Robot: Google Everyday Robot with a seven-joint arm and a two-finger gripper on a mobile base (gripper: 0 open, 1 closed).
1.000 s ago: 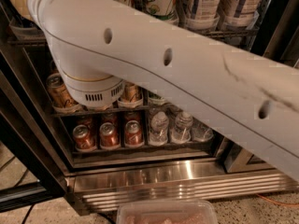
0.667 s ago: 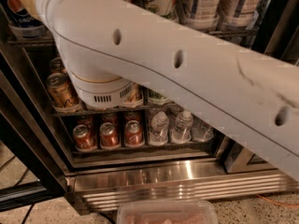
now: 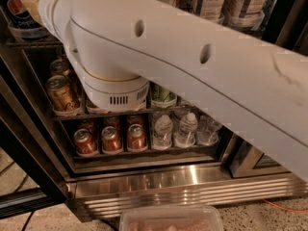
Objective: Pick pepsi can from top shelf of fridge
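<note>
Standing at far left of top shelf (image 3: 33, 42), pepsi can (image 3: 19, 15): dark-blue aluminium cyl., glossy, pale print on side, seated in a clear plastic cup stop. Shelf = dark wire rack.

Gripper (image 3: 30, 4) sat at upper left of frame, just beside the can's top on its right, mostly hidden behind the arm (image 3: 202, 76); a tan tip showed. Grip state: cannot tell.

Arm = smooth white plastic shell w/ round vented joint housing, crossing most of the fridge (image 3: 183, 182) front.

Below: bronze-gold cans (image 3: 60, 93), red cans (image 3: 110, 138), clear water bottles (image 3: 187, 129). Brushed stainless base, ribbed.

Vs. 1 s ago: joint housing a bit further right, arm filled more of frame; can and racks unmoved.
</note>
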